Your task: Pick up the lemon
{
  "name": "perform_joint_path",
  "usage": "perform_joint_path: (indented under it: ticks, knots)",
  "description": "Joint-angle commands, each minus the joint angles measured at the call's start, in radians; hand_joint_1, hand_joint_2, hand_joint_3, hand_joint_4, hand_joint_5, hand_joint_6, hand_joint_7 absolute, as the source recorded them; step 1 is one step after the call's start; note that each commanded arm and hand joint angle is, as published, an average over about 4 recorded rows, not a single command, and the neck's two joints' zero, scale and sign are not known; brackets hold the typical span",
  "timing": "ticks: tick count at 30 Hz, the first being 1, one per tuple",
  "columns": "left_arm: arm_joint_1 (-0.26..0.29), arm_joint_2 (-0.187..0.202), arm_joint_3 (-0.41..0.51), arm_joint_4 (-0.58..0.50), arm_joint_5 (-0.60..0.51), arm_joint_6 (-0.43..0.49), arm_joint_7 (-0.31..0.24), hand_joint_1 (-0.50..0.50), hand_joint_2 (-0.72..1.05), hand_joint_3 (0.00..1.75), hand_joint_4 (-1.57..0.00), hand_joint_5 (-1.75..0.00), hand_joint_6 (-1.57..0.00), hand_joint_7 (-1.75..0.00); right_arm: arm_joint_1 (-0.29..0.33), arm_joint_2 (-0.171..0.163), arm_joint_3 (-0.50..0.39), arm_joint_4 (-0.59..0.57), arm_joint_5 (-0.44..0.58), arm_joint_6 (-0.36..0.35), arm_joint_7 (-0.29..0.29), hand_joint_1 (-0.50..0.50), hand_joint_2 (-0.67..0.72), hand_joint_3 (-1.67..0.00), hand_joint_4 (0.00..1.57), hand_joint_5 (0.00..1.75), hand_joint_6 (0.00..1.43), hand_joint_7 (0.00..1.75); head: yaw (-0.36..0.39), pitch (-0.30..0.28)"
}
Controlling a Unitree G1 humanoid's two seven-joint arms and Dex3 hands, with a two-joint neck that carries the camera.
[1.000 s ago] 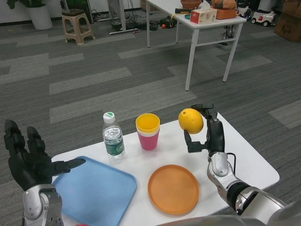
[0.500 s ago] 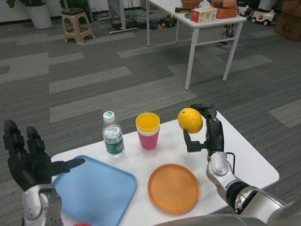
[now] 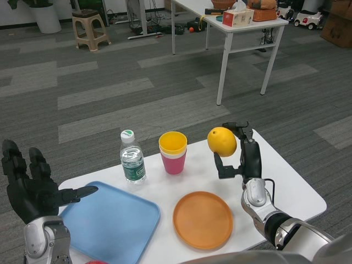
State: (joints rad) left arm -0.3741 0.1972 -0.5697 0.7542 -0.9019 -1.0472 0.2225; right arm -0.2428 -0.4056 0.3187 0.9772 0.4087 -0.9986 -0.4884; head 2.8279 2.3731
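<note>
Lemon (image 3: 221, 141): pinched in my right hand (image 3: 237, 154), clear of table (image 3: 297, 192); I keep grip firm, wrist steady. Left hand (image 3: 30, 190): spread, idle.

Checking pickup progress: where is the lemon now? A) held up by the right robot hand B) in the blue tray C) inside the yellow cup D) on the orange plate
A: the right robot hand holds the lemon up off the white table, beside the stacked cups.

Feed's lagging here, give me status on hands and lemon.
Right hand holds lemon above the table. Left hand open, off table's left edge. Nothing in the way.
</note>
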Motion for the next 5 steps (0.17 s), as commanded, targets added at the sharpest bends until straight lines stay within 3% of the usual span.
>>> perform_joint_path:
  ticks: [1, 5]
  knots:
    - [0.011, 0.005, 0.0, -0.005, 0.001, -0.007, 0.0, -0.1, -0.28, 0.09, 0.0, 0.0, 0.0, -0.07, 0.003, -0.002, 0.0, -0.012, 0.007, -0.012, -0.006, -0.25, -0.35, -1.43, 0.29, 0.85, 0.44, 1.26, 0.002, 0.001]
    - [0.012, 0.004, 0.001, -0.006, 0.001, -0.007, 0.0, -0.1, -0.28, 0.09, 0.0, 0.0, 0.0, -0.07, 0.003, -0.002, 0.0, -0.012, 0.007, -0.012, -0.006, -0.25, -0.35, -1.43, 0.29, 0.87, 0.44, 1.26, 0.004, 0.0]
